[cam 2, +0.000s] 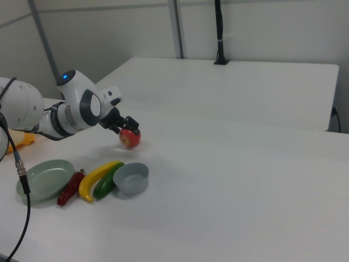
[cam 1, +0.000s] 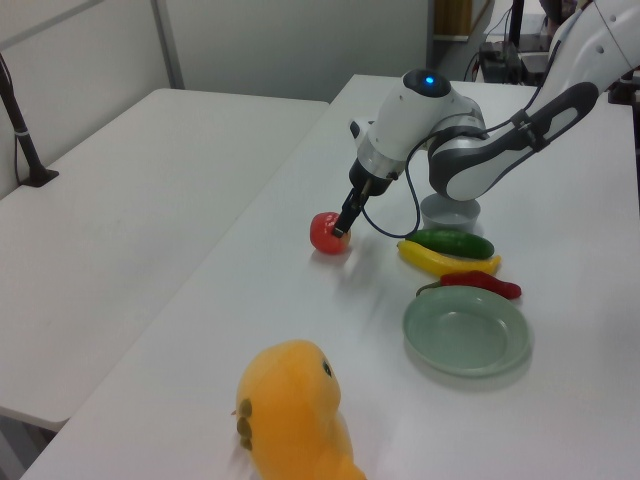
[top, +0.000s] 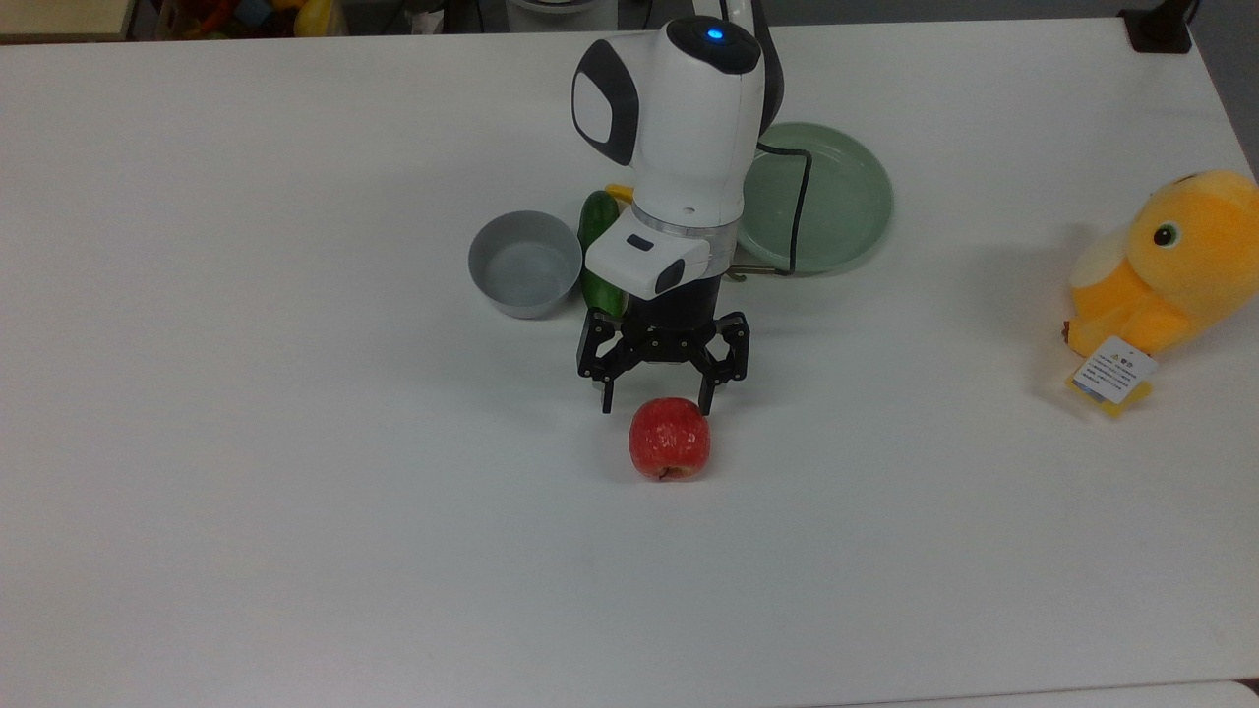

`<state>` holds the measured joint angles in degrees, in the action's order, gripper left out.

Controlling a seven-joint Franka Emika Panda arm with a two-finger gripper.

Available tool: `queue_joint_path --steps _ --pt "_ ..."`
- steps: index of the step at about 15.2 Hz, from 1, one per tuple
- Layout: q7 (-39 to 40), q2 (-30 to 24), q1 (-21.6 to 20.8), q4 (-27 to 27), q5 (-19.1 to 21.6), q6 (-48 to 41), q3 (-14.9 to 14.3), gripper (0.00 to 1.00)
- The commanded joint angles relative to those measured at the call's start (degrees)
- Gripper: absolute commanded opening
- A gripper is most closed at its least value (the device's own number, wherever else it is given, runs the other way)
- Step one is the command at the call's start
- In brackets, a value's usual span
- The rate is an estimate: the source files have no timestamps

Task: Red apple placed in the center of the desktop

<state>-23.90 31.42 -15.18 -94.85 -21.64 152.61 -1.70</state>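
Note:
The red apple (top: 669,439) lies free on the white desktop (top: 295,511), near its middle. In the left view the apple (cam 1: 328,233) sits just left of the fingers, and in the right view the apple (cam 2: 130,138) rests below them. My gripper (top: 654,401) hovers right behind the apple in the top view, open, with nothing between its black fingers; the tips stand just clear of the fruit. In the left view my gripper (cam 1: 342,226) points down at the apple's side.
Behind the arm sit a grey bowl (top: 524,264), a green cucumber (top: 596,248), a yellow banana (cam 1: 445,261), a dark-red chili pepper (cam 1: 480,286) and a pale green plate (top: 818,197). An orange plush toy (top: 1166,265) lies at the top view's right edge.

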Motion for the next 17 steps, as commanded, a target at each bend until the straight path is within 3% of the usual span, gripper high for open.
queue_joint_path --steps 1,3,5,9,12,14,17 --pt "-1.3 -4.8 -0.3 -0.1 -0.5 -12.3 -0.1 1.0" --pt "-1.0 -7.7 -0.9 -0.2 -0.4 -21.6 0.0 1.0" --pt "5.0 -10.5 -0.7 -0.2 0.4 -33.0 3.4 1.0" --pt "8.5 -18.6 -0.5 -0.2 9.8 -43.1 3.7 1.0" --pt "9.7 -27.3 -0.4 -2.2 18.3 -46.5 1.1 1.0" --pt "11.1 -31.1 -0.8 -3.7 19.3 -49.4 -0.6 1.0" --pt "12.8 -31.6 -0.6 -3.4 22.6 -49.8 -4.2 1.0"
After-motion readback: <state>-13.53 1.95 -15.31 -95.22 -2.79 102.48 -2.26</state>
